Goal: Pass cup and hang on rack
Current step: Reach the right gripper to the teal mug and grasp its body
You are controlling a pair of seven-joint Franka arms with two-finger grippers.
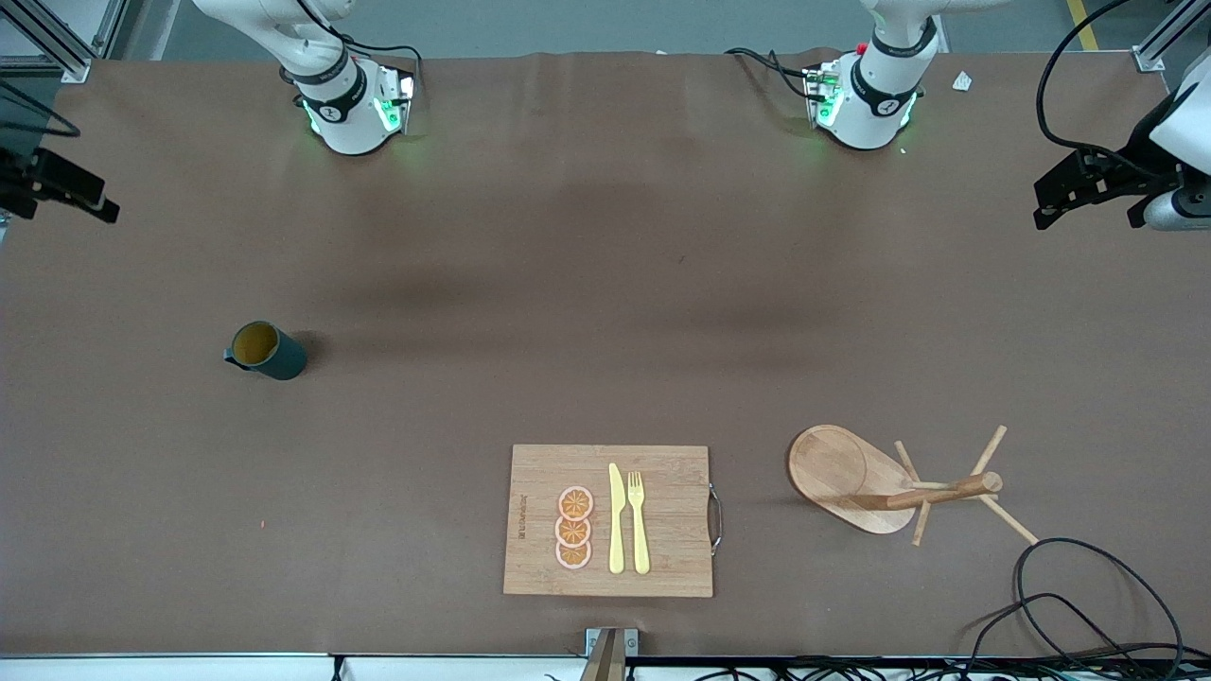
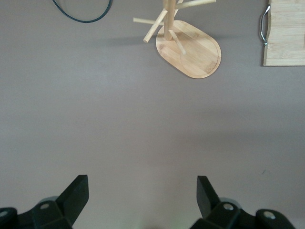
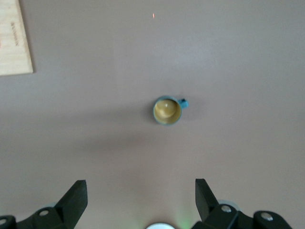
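The cup [image 1: 270,351], dark teal with a yellow-tan inside, stands upright on the brown table toward the right arm's end, its handle pointing to that end. It also shows from above in the right wrist view [image 3: 167,110]. My right gripper [image 3: 141,187] hangs high over bare table short of the cup, open and empty, seen at the table's edge [image 1: 66,189]. The wooden rack [image 1: 885,482] stands upright on its oval base toward the left arm's end, near the front camera. My left gripper [image 2: 143,183] is open and empty, up over bare table away from the rack [image 2: 188,47].
A wooden cutting board [image 1: 610,520] with a metal handle lies near the front edge between cup and rack, carrying three orange slices, a yellow knife and a fork. Black cable [image 1: 1088,586] loops on the table near the rack.
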